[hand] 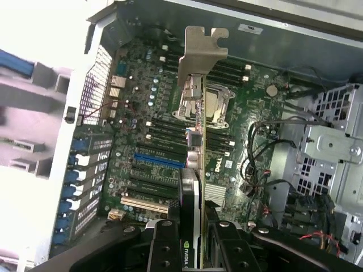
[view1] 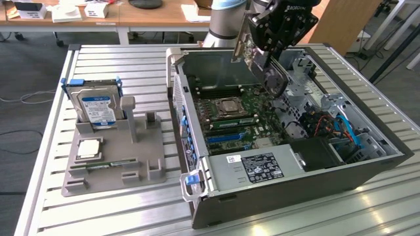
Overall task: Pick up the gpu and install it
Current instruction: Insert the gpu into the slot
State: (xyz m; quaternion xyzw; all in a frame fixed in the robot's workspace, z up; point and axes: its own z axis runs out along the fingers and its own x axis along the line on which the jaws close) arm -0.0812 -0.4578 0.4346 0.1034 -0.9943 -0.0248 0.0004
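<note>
The gpu (view1: 273,77), a thin dark card, hangs tilted over the open computer case (view1: 367,172), above the motherboard (view1: 229,118). My gripper (view1: 276,46) is shut on it from above. In the wrist view the gpu (hand: 194,170) is seen edge-on, with its silver end bracket (hand: 201,48) at the far end, over the processor socket (hand: 212,107). My gripper (hand: 195,246) clamps the card's near end between its black fingers (hand: 164,249). The card floats above the board, clear of the slots, and the blue expansion slot (hand: 159,160) lies below and to one side of it.
A grey fixture (view1: 147,169) on the exterior view's left holds a silver hard drive (view1: 97,105), a processor (view1: 88,147) and a memory stick (view1: 105,164). Inside the case are the power supply (view1: 259,167), cables (view1: 328,125) and a drive cage (hand: 334,141).
</note>
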